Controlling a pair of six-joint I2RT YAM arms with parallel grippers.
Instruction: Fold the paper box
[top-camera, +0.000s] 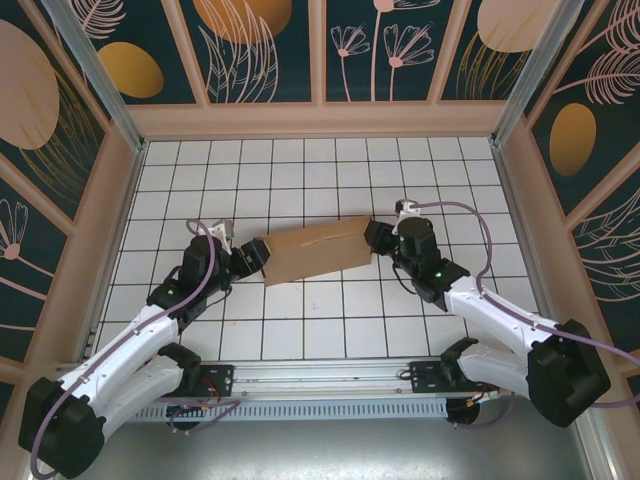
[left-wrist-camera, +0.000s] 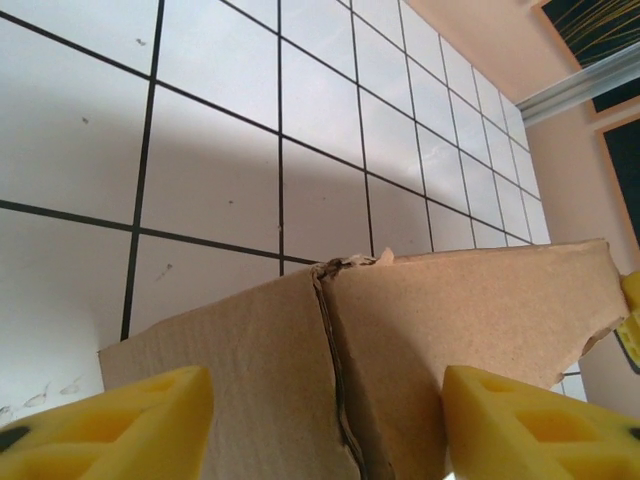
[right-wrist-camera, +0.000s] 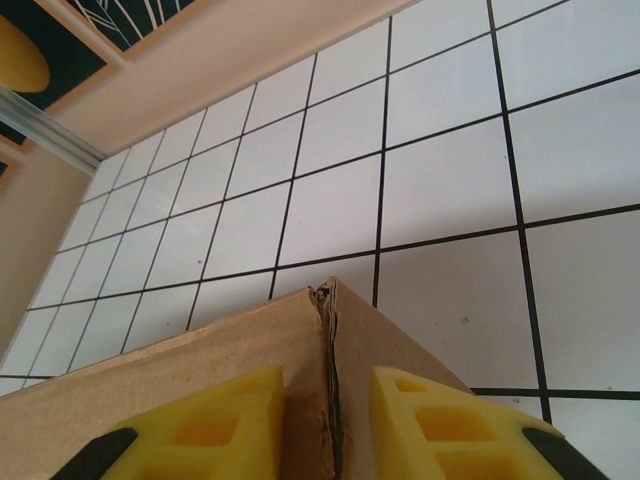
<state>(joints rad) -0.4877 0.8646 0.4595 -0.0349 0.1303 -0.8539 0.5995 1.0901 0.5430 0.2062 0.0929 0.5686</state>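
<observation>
paper box (top-camera: 315, 252) is held mid-bench (top-camera: 300, 330), between both arms. its right corner is pinched by the right gripper (top-camera: 378, 236); the left gripper (top-camera: 250, 256) is spread around the other end. walls are raised, but closing is judged unfinished.

White arms (top-camera: 130, 345), black joints (top-camera: 570, 375), purple cables (top-camera: 481, 260)

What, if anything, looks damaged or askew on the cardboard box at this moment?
The box shows wear: the corner crease is frayed and ragged at its top in the left wrist view, as is the crease in the right wrist view. The box also lies slanted across the table's grid lines.
</observation>
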